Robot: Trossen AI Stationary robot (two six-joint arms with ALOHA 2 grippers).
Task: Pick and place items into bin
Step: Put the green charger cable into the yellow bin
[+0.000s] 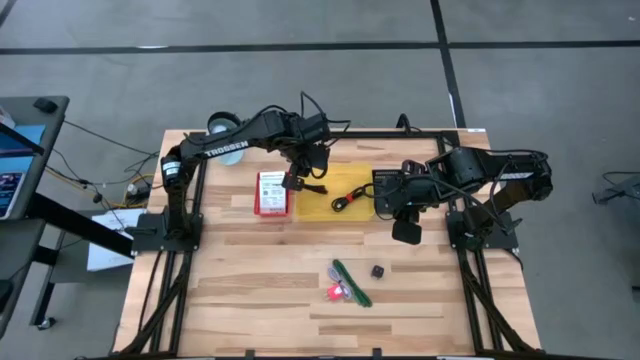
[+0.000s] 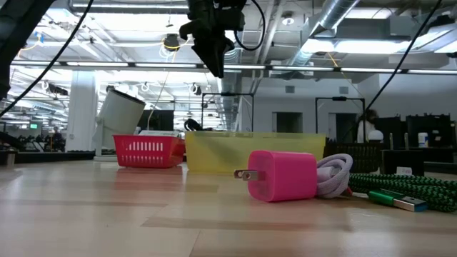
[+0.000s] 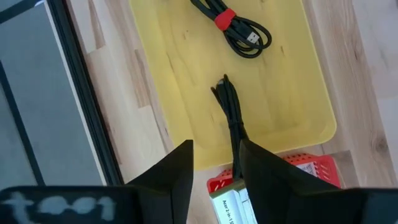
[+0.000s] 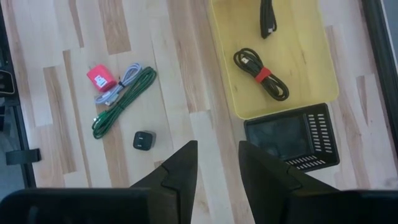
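Note:
My left gripper (image 3: 216, 149) hangs open, well above the left edge of the yellow bin (image 3: 298, 93) (image 1: 322, 211). A doubled black cable (image 3: 231, 112) lies in the bin at its left edge. A coiled black cable with a red tie (image 3: 239, 31) (image 1: 350, 197) lies on the bin floor. My right gripper (image 4: 216, 149) (image 1: 407, 235) is open above bare table, right of the bin. On the near table lie a pink-red charger block (image 4: 98, 78) (image 2: 282, 175), a green braided cable (image 4: 121, 99) (image 1: 352, 283) and a small black cube (image 4: 143, 140) (image 1: 378, 271). My left gripper stands empty, with the black cable far below its fingers. The fingers are apart, and neither finger touches the cable. One end of the cable reaches the bin floor.
A red basket (image 1: 272, 193) (image 2: 146, 151) holding a white box sits against the bin's left side. A black mesh basket (image 4: 292, 137) stands at the bin's right side, under my right arm. A white cup (image 1: 222, 124) stands at the far left. Bare wood lies around the near items.

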